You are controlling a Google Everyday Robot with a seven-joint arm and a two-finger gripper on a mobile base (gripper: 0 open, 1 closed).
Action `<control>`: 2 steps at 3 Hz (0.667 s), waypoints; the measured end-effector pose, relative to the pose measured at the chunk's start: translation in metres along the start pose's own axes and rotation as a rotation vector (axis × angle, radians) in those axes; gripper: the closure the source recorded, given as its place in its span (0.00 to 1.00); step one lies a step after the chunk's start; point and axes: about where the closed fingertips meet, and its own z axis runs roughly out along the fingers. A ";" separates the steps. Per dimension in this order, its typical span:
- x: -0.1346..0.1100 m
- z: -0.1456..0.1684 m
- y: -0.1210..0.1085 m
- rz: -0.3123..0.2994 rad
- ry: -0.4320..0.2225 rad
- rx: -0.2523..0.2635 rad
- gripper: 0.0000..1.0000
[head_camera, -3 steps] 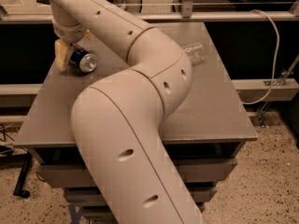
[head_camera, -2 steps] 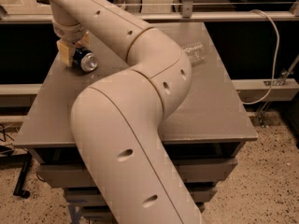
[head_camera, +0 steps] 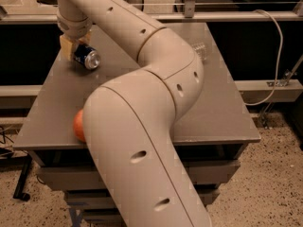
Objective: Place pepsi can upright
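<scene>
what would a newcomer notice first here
The big cream arm fills the middle, sweeping from the bottom edge up to the far left corner of the table. There its end effector sits right at a blue can, which is tipped over with a silver end facing the camera. An orange-red fruit peeks out from behind the arm at the near left edge.

Pepsi can (head_camera: 87, 58): one, dark blue aluminium, near the far left corner of the table (head_camera: 222, 108).
Not upright: it is tipped well over, its round silver end facing front and right and its blue body running back and left under the gripper (head_camera: 72, 48), which sits right at the can's rear end. Whether the can rests on the tabletop or is lifted cannot be told.
</scene>
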 end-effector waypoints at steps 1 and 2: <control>-0.005 -0.027 -0.008 0.034 -0.127 -0.044 1.00; 0.002 -0.067 -0.021 0.075 -0.309 -0.080 1.00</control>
